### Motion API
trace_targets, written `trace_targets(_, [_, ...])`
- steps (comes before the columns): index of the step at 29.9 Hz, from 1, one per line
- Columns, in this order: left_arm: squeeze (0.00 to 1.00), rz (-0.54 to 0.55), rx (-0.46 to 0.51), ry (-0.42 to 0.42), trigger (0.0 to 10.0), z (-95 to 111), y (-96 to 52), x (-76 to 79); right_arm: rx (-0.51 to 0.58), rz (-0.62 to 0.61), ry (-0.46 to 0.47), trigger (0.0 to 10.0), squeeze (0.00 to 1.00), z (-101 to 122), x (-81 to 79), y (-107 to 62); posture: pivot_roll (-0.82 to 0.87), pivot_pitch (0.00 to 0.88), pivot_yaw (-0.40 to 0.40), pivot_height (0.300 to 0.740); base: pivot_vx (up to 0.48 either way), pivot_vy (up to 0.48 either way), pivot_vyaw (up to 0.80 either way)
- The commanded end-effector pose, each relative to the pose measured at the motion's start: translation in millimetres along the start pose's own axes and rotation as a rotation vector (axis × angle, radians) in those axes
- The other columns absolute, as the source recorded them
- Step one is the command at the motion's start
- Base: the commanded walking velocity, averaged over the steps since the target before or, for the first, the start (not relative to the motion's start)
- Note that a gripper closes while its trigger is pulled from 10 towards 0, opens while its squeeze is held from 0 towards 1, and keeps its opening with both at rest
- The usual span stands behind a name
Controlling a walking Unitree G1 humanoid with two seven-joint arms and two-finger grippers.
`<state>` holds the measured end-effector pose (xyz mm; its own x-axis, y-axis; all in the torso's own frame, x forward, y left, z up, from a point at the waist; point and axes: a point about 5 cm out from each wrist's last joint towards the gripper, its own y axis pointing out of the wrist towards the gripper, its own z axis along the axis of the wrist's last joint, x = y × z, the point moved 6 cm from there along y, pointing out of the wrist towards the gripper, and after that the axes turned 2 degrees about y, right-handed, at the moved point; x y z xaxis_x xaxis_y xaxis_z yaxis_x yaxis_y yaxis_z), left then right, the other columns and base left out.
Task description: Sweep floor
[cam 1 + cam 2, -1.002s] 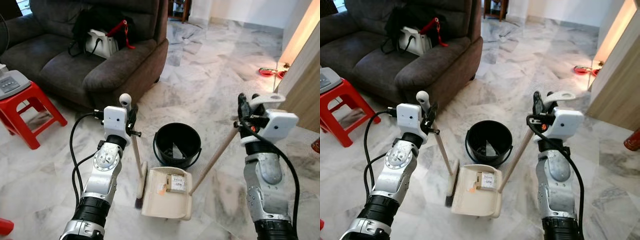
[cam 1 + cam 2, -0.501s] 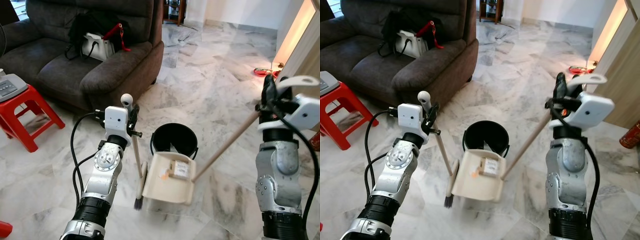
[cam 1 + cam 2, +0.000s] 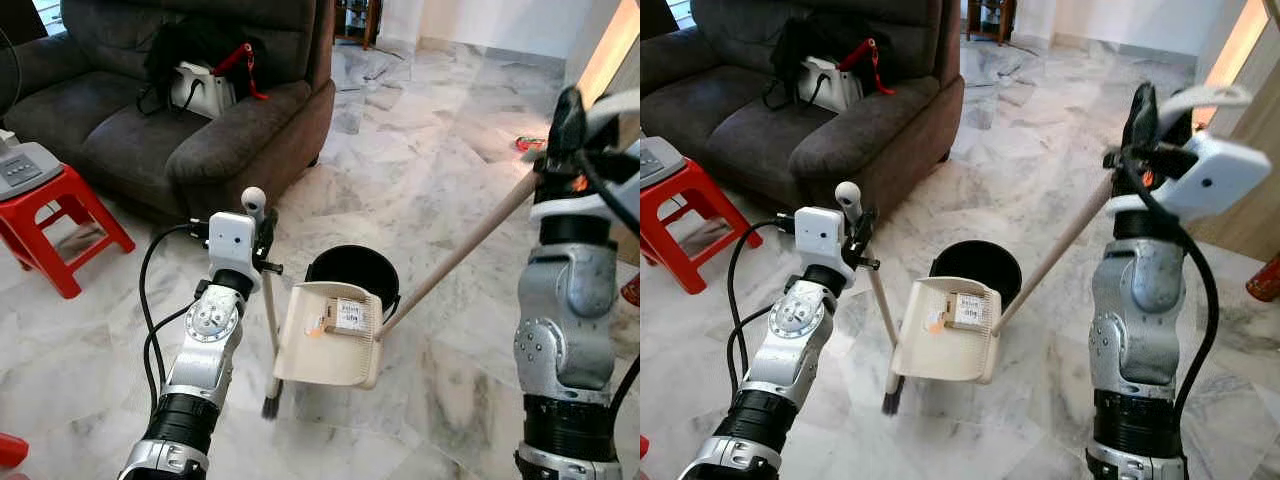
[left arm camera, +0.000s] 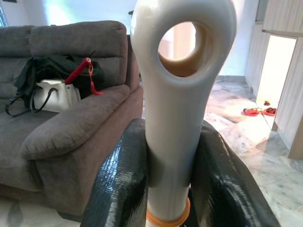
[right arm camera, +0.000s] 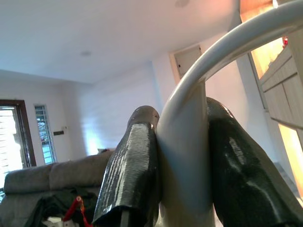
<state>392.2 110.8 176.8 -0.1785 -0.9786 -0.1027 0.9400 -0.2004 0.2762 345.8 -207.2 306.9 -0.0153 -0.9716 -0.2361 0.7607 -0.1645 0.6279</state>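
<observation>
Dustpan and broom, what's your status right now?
Left end effector shut on broom. Right end effector shut on dustpan handle, pan tipped at black bucket. Sofa close behind.

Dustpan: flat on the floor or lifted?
Lifted and tilted. The dustpan hangs off the floor against the black bucket rim, on the handle held by the right gripper.

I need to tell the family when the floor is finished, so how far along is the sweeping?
Done: scraps already lie in the dustpan. In hand: the right gripper holds the dustpan's long handle, with the pan tilted against the black bucket; the left gripper clamps the broom, bristles on the floor beside it. Left: tipping the pan into the bucket. Whether any floor remains unswept, I cannot tell.
</observation>
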Motion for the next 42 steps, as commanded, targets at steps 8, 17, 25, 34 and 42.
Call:
trace_targets(8, [0.0,0.004,0.068,0.001,10.0,18.7,4.4,0.2,0.04,0.011,0.068,10.0,0.0,14.0,-9.2,1.8,0.09,0.063,-0.001,0.74,0.12,0.0,0.0])
trace_targets(17, [0.0,0.007,0.065,0.004,10.0,18.2,4.5,-0.2,0.029,0.021,0.073,10.0,0.0,12.2,-11.3,1.5,0.09,0.065,-0.002,0.74,0.249,0.0,0.0])
trace_targets(25, [0.0,0.01,0.06,0.005,10.0,17.4,4.5,-1.2,0.019,0.023,0.075,10.0,0.0,10.6,-11.3,0.6,0.09,0.068,0.0,0.74,0.275,0.0,0.0])
trace_targets(34, [0.0,0.01,0.06,0.005,10.0,17.4,4.5,-0.9,0.014,0.027,0.079,10.0,0.0,9.9,-11.7,0.8,0.09,0.066,-0.002,0.74,0.282,0.0,0.0])
trace_targets(42, [0.0,0.013,0.06,0.007,10.0,17.5,4.1,-1.9,0.008,0.025,0.092,10.0,0.0,8.7,-11.7,0.5,0.1,0.066,-0.004,0.74,0.281,0.0,0.0])
